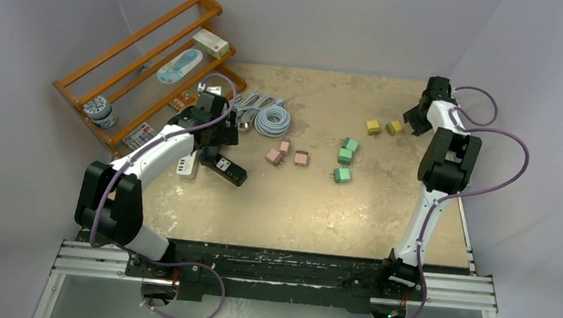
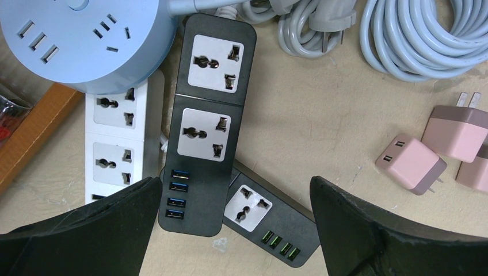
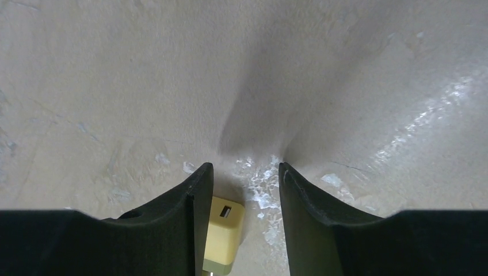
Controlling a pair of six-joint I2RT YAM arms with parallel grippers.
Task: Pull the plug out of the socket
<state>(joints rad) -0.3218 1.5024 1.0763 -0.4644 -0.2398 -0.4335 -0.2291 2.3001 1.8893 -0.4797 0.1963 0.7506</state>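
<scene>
My left gripper is open and hovers over a pile of power strips. In the left wrist view its jaws stand wide apart above a black strip with blue USB ports, which lies across a second black strip with green USB ports. A white strip and a round blue socket hub lie to the left. Every socket in view is empty. My right gripper is open at the far right. A yellow plug lies on the table outside its fingers, partly hidden behind the left finger.
Two yellow plugs, green plugs and pink plugs lie loose mid-table. Pink plugs also show in the left wrist view. Coiled grey cables lie behind the strips. A wooden rack with small items stands far left.
</scene>
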